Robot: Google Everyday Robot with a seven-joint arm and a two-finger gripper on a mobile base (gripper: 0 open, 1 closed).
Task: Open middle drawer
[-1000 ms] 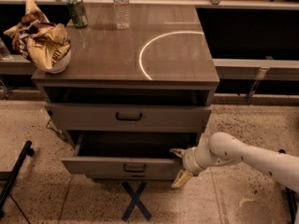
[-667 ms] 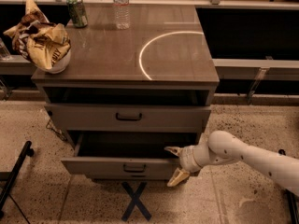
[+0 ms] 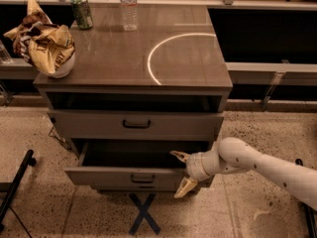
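The middle drawer (image 3: 109, 176) is a wide shallow grey-brown drawer with a small dark handle (image 3: 142, 179), and it stands pulled out of the cabinet with its dark inside showing. My gripper (image 3: 182, 172) is at the right end of that drawer's front, on a white arm coming from the right. Its fingers are spread. One fingertip (image 3: 178, 155) is above and behind the front edge, the other (image 3: 183, 189) in front and below it. The taller drawer (image 3: 99, 124) with the larger black handle is shut above. A narrower front (image 3: 143, 187) shows just beneath.
On the cabinet top (image 3: 188, 63) are a crumpled chip bag in a white bowl (image 3: 47, 46), a green can (image 3: 81, 11) and a clear water bottle (image 3: 129, 6). A black X (image 3: 143, 213) marks the speckled floor in front. A black leg (image 3: 17, 187) is at the left.
My gripper has shifted a little to the left along the right end of the drawer front. The drawer stays pulled out about as far as before.
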